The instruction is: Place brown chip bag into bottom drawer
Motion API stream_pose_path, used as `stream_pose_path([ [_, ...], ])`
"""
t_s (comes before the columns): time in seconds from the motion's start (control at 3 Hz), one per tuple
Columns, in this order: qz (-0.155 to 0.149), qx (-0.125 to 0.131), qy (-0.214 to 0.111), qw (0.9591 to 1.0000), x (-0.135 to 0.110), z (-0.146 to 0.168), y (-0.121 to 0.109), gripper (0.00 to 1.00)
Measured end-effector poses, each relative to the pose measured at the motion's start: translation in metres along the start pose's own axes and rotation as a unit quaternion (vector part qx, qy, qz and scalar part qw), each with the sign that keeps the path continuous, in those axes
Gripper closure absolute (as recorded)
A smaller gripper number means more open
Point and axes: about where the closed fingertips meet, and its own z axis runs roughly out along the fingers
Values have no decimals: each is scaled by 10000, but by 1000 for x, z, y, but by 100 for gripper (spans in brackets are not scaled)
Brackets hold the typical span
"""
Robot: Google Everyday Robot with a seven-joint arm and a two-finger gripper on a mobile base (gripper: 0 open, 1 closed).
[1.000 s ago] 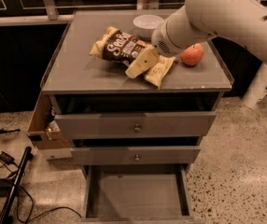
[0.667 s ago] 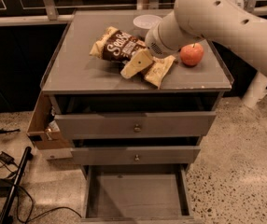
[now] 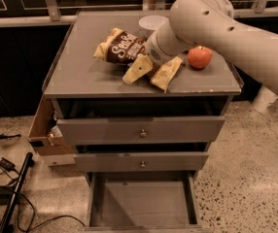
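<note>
Tool (image 3: 152, 74) spread wide, empty, over the brown chip bag (image 3: 122, 48) — apple (image 3: 199, 57) right, bowl (image 3: 151, 22) behind. Bottom drawer (image 3: 141, 203) stands open.

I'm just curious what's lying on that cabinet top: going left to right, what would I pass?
Chip bag → gripper, fingers spread, over the bag → apple.

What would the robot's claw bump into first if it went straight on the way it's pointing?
Most likely the crinkly brown chip bag: the open claw points down at it, though depth is unclear.
</note>
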Motion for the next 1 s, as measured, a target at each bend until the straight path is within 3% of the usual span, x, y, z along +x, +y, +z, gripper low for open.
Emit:
stream_pose_path([
  [0.67,46,-18,164,9999,4,27,-6,1],
  [1.0,46,-18,164,9999,4,27,-6,20],
])
